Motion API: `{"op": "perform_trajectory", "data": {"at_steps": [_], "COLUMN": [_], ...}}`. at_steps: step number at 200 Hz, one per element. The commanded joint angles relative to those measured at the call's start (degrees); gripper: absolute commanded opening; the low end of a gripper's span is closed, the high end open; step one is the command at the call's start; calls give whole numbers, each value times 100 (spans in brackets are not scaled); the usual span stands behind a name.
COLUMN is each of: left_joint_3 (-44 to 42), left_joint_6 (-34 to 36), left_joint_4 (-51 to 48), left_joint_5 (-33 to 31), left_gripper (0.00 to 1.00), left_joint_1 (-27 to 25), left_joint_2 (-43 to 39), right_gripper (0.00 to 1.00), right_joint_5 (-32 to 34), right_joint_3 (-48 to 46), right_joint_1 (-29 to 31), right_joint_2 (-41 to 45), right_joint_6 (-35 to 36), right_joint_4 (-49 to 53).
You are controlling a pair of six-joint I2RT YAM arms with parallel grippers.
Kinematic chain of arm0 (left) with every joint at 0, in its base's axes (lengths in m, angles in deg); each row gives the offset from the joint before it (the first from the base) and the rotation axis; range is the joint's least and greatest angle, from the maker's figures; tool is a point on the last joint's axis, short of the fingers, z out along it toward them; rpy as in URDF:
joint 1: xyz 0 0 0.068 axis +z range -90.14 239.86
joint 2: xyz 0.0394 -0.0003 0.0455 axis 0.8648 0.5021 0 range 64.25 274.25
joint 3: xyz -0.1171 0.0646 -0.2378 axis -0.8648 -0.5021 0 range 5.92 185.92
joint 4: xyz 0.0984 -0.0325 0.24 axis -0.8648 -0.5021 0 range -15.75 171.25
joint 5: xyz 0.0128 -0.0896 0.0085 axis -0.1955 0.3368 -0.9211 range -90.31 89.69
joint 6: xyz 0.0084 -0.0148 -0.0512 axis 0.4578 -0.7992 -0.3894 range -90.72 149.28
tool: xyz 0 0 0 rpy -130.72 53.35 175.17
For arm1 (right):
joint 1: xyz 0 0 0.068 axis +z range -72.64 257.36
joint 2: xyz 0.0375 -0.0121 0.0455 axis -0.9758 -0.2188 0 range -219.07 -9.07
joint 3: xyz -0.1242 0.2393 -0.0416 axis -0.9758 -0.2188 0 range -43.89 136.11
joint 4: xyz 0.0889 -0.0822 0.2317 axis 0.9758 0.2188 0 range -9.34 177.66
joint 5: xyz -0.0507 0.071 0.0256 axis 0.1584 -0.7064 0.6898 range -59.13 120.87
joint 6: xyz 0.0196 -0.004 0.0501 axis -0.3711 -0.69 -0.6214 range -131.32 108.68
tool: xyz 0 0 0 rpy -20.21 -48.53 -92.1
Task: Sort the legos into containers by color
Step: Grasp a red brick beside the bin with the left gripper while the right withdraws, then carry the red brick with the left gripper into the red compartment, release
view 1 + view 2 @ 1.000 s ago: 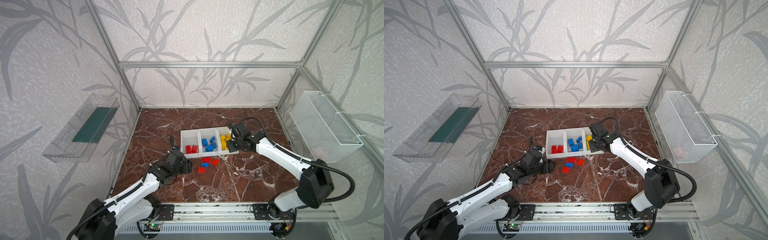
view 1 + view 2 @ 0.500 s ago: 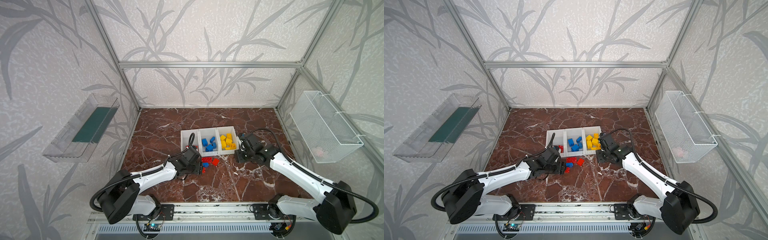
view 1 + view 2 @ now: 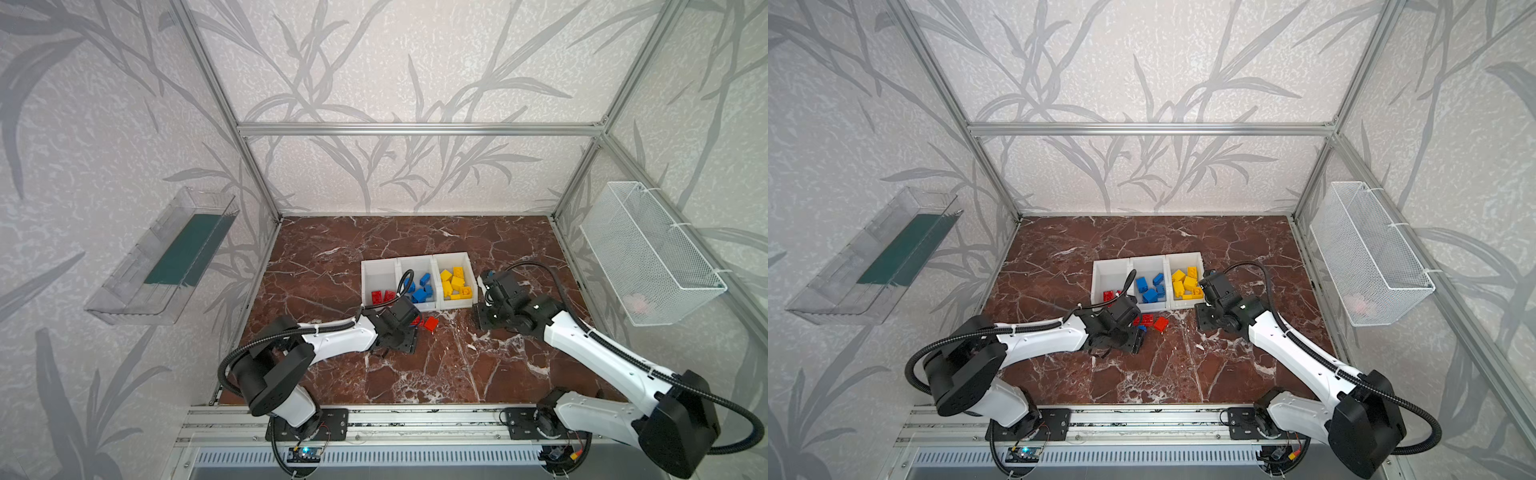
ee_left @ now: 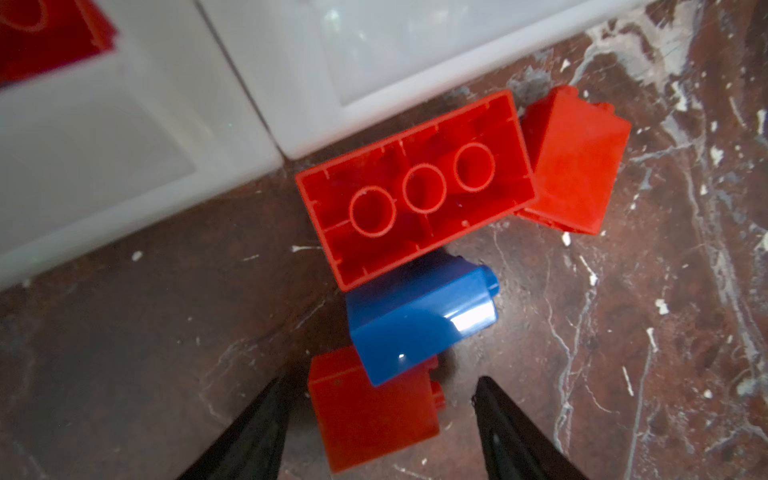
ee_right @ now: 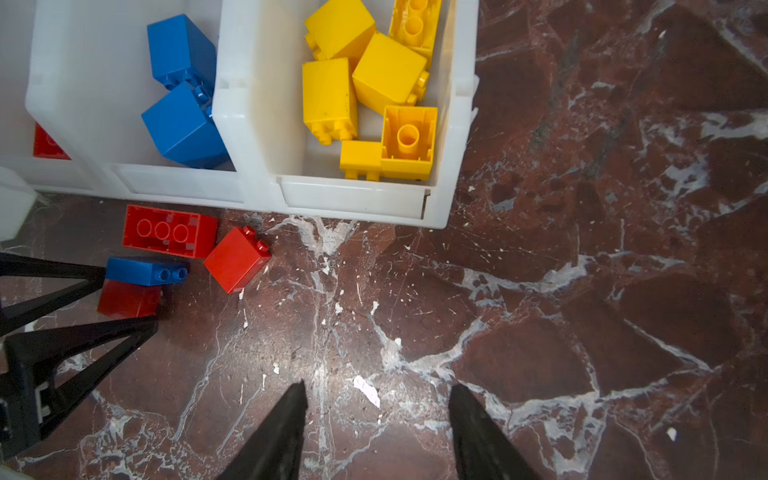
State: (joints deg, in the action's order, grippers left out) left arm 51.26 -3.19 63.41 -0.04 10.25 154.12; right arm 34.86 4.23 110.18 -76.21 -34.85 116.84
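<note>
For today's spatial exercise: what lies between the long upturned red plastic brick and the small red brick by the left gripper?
A small blue plastic brick, seen in the left wrist view.

Red, blue, yellow legos (image 5: 237, 258); white containers (image 5: 357, 195)

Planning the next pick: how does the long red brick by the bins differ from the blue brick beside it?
The long red brick lies upside down, hollow underside up; the blue brick lies on its side, studs sideways. The red brick is also longer than the blue. Both sit on the marble floor, outside the bins.
</note>
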Motion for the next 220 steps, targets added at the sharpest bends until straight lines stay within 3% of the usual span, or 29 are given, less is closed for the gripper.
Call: {"op": "perform_trajectory", "data": {"at_steps": [1, 23, 53, 103, 149, 181, 198, 220], "left_joint_3": [174, 167, 165, 155, 41, 294, 371, 446], "left_joint_6": [57, 57, 56, 46, -4, -70, 170, 443], "left_joint_4": [-348, -361, -367, -469, -714, -1252, -1167, -876], "left_joint_5": [-359, -453, -488, -555, -577, -1301, -1447, -1217], "left_gripper": [71, 66, 51, 43, 41, 40, 40, 41], "left_joint_1": [-80, -128, -203, -269, -269, -205, -23, 590], "left_joint_2": [150, 226, 310, 211, -510, -1121, -1404, -1570], "right_gripper": [56, 57, 57, 57, 57, 57, 57, 57], "right_joint_5": [40, 71, 85, 70, 132, 172, 166, 142], "right_joint_3": [-107, -169, -240, -308, -399, -440, -436, -435], "right_joint_1": [-23, -26, -27, -27, -30, -23, -24, -23], "right_joint_2": [161, 207, 244, 319, 436, 473, 473, 495], "right_joint_6": [-75, -80, -99, -128, -158, -143, -134, -150], "right_joint_4": [0, -17, -32, -18, -6, -53, -63, -58]}}
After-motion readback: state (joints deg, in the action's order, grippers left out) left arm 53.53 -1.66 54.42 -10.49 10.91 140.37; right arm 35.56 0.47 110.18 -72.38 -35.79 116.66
